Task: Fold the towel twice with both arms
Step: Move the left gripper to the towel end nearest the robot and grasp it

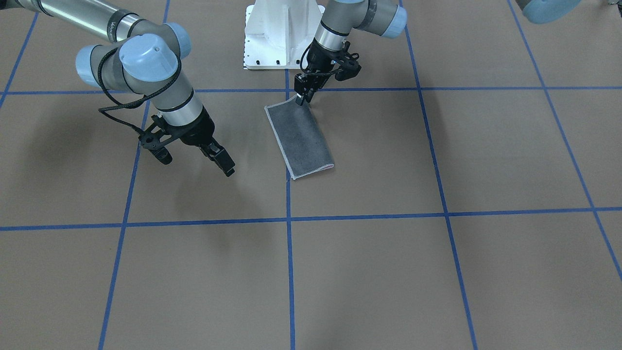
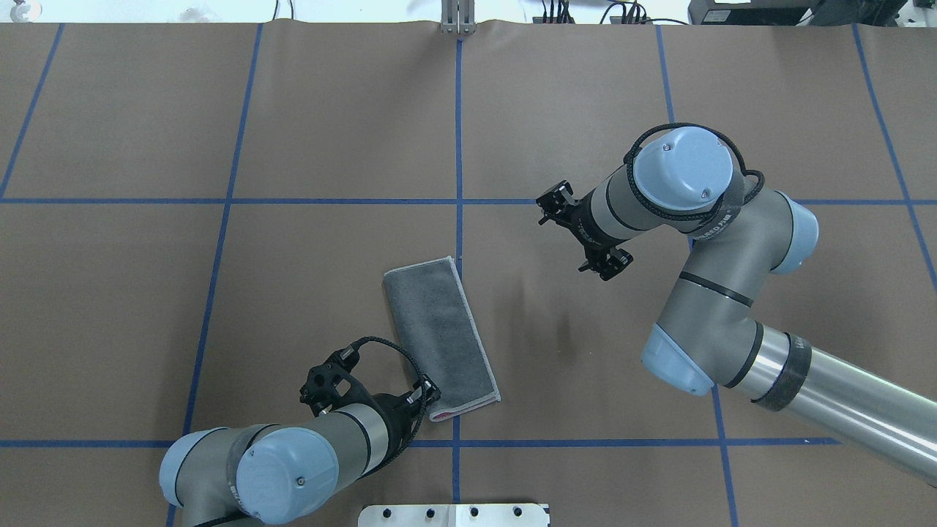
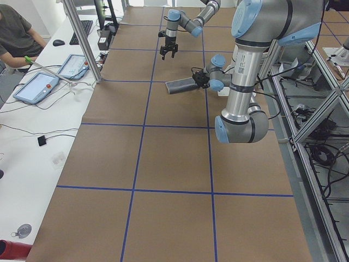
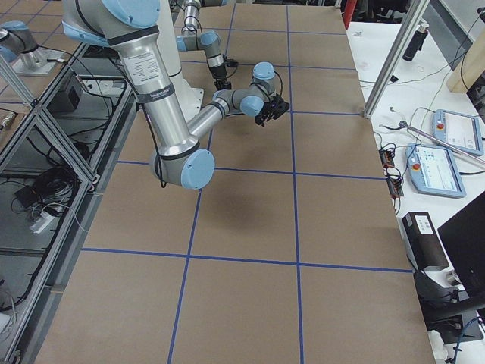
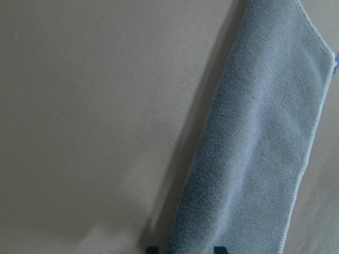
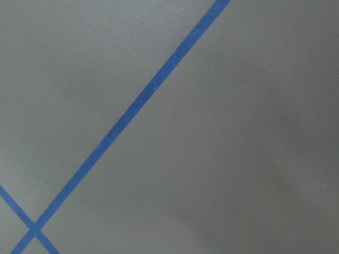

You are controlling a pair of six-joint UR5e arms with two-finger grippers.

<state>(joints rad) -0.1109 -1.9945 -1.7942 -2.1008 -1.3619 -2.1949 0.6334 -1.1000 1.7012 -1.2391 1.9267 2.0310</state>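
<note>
The left arm (image 2: 293, 468) comes in at the near left, next to the white base (image 1: 277, 34), and bends low over the brown table (image 2: 293, 110). The left gripper (image 1: 303, 99) points down at the near short end of the towel (image 2: 439, 337). In its wrist view the two fingertips (image 5: 152, 248) stand a little apart with the towel's end lying between them, so the jaws straddle the cloth and are not pressed together on it. The towel lies flat, folded into a long rectangle with its dark grey face up. A light hem runs along its right long edge, and a sliver of pink shows at the near end beside the gripper. It sits near the middle of the table, its long side running from near to far at a slight tilt. The far end lies just left of the central blue tape line (image 2: 459, 146), and the near right corner crosses that line. To the right, well apart from the towel, the right arm (image 2: 703, 293) reaches in from the near right. The right gripper (image 1: 224, 164) hangs above bare table, slanted downward. Its wrist view shows only brown surface and crossing blue tape. Its fingers overlap in the front view, but they are wide apart.
</note>
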